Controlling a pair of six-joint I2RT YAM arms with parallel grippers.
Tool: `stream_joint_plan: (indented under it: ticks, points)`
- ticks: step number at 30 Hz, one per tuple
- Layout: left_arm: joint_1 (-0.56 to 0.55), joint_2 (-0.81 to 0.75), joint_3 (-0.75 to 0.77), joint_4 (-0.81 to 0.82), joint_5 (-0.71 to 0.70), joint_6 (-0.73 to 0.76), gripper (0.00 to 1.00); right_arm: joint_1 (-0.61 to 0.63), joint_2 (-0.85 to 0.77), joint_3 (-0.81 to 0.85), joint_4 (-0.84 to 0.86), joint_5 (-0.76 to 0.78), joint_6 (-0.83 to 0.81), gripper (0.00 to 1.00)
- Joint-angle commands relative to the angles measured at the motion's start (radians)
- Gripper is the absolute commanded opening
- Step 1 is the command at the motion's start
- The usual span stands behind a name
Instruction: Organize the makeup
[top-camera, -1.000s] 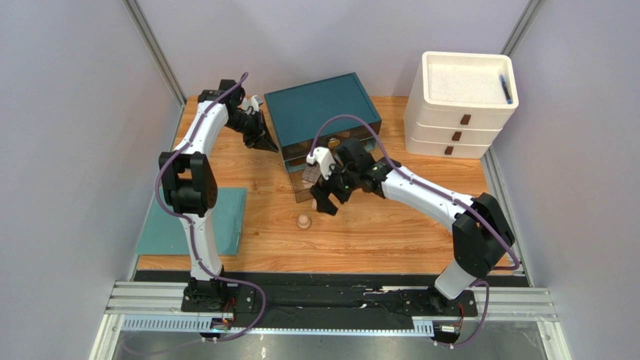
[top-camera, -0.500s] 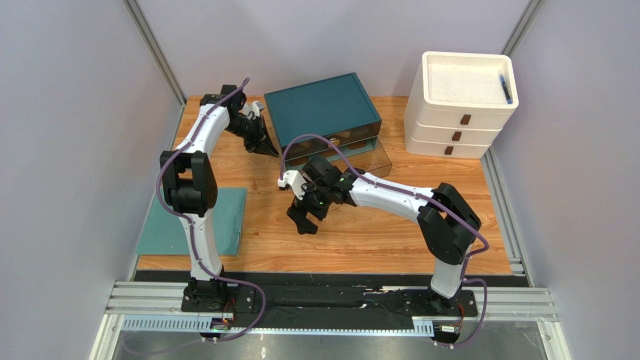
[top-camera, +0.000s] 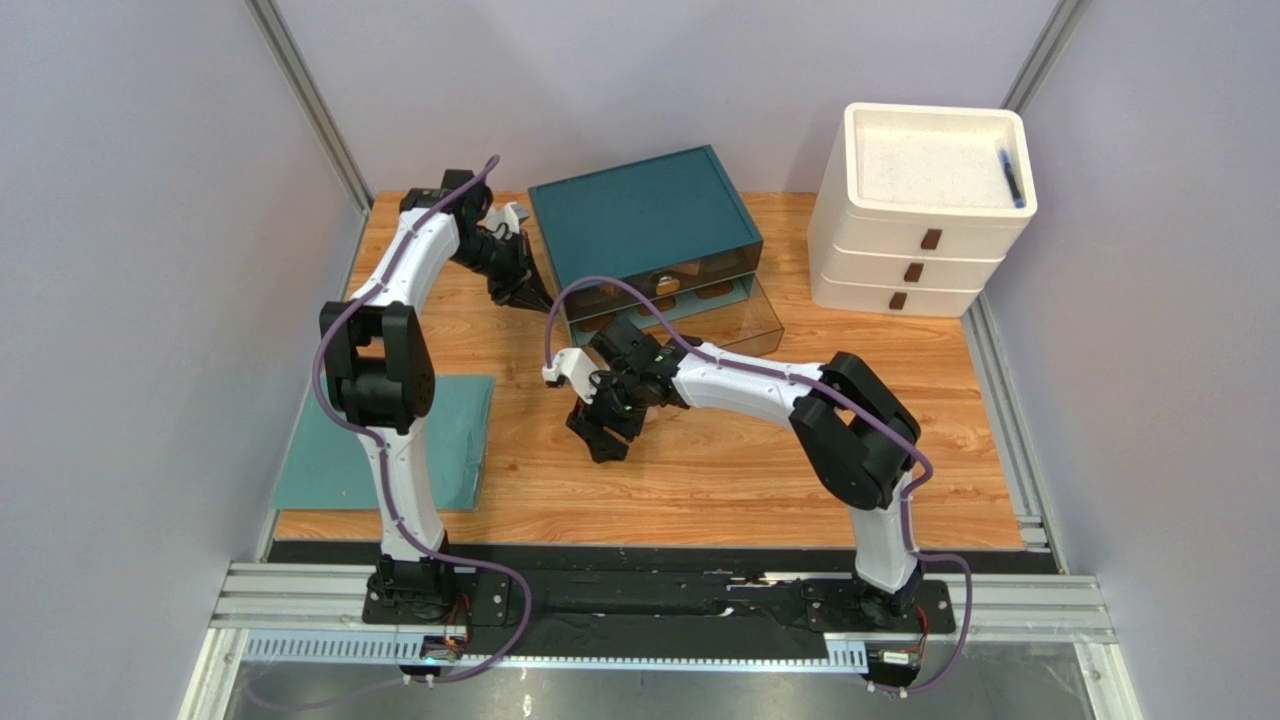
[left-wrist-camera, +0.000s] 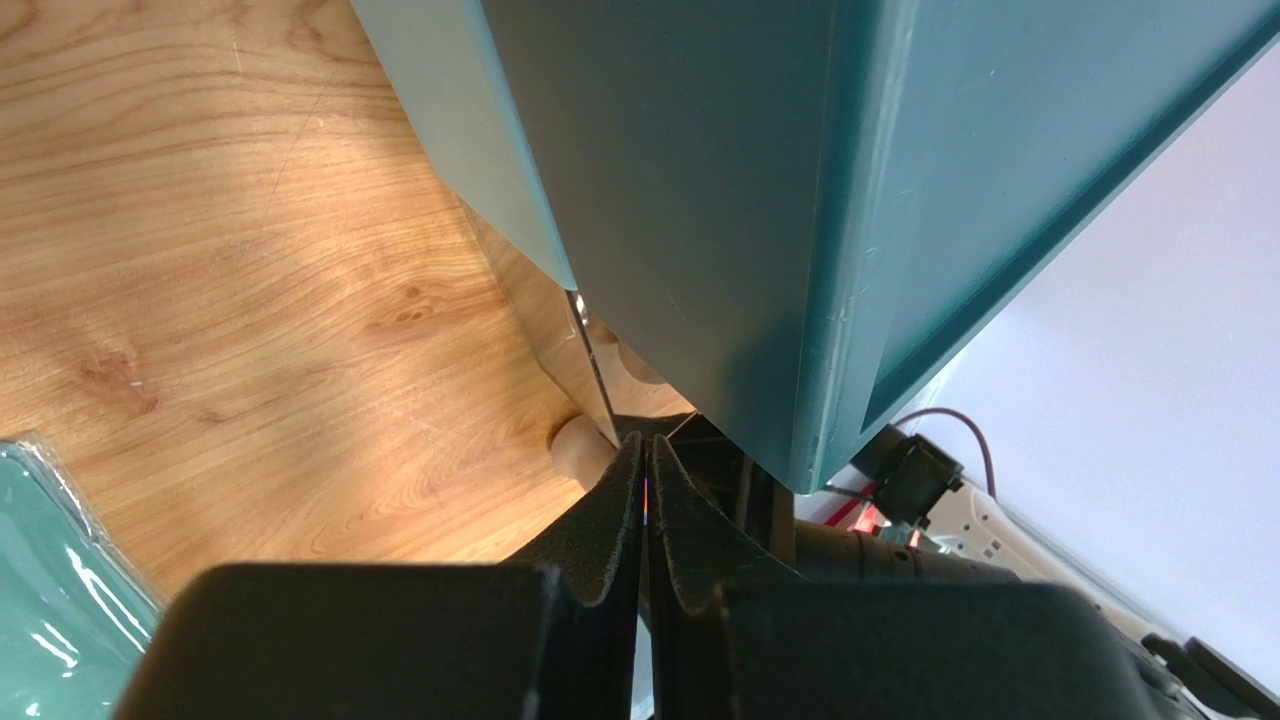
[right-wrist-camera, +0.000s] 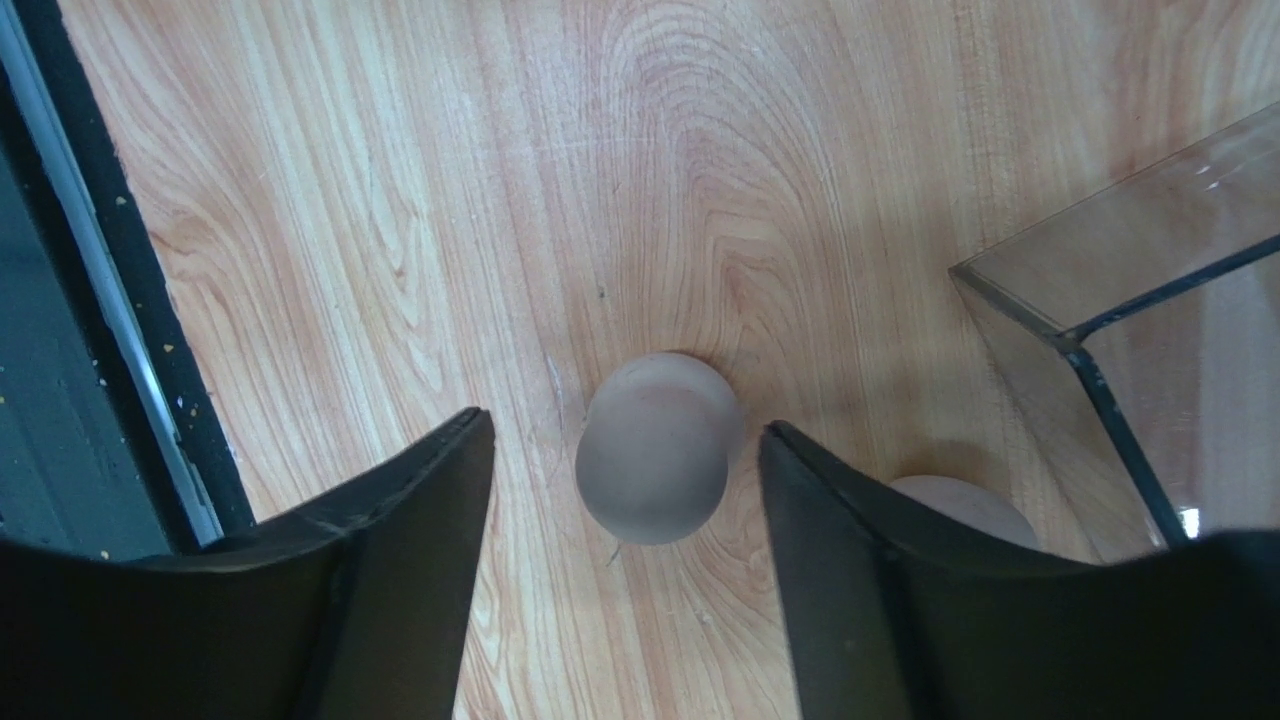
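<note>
A beige egg-shaped sponge (right-wrist-camera: 657, 446) lies on the wooden table, between the fingers of my right gripper (right-wrist-camera: 624, 425). The gripper is open, with a gap on each side of the sponge. A second beige sponge (right-wrist-camera: 969, 510) peeks out behind the right finger, near the corner of a clear drawer (right-wrist-camera: 1142, 255). From above, my right gripper (top-camera: 598, 438) covers both sponges. My left gripper (top-camera: 529, 290) is shut and sits at the left front corner of the teal box (top-camera: 639, 203). In the left wrist view its fingertips (left-wrist-camera: 628, 465) press together under the box's teal wall (left-wrist-camera: 721, 180).
A clear drawer (top-camera: 736, 323) stands pulled out of the teal box, with brownish items behind it. A white three-drawer unit (top-camera: 924, 225) at the back right carries a blue pen (top-camera: 1011, 177) on top. A teal mat (top-camera: 323, 450) lies at the table's left edge.
My right arm swung left and towards the near edge, from the clear drawer to over the sponge. Its jaws narrowed a little. My left gripper shifted slightly.
</note>
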Motion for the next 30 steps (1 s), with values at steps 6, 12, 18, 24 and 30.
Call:
stream_joint_plan:
  ticks: [6, 12, 18, 24, 30]
  points:
    - [0.007, -0.035, 0.027, -0.001, -0.006, 0.014, 0.05, 0.007, 0.009, 0.056, -0.007, 0.032, -0.054, 0.32]
    - [0.007, -0.035, 0.034, -0.007, -0.006, 0.016, 0.05, 0.006, -0.018, 0.110, -0.068, 0.026, -0.043, 0.00]
    - [0.006, -0.032, 0.037, -0.007, -0.004, 0.016, 0.05, 0.007, -0.125, 0.123, -0.072, 0.030, -0.036, 0.00]
    - [0.006, -0.030, 0.038, -0.010, -0.006, 0.019, 0.05, -0.053, -0.225, 0.143, -0.036, 0.101, -0.010, 0.00]
    - [0.006, -0.030, 0.037, -0.009, -0.001, 0.022, 0.05, -0.151, -0.230, 0.169, 0.013, 0.252, 0.027, 0.00]
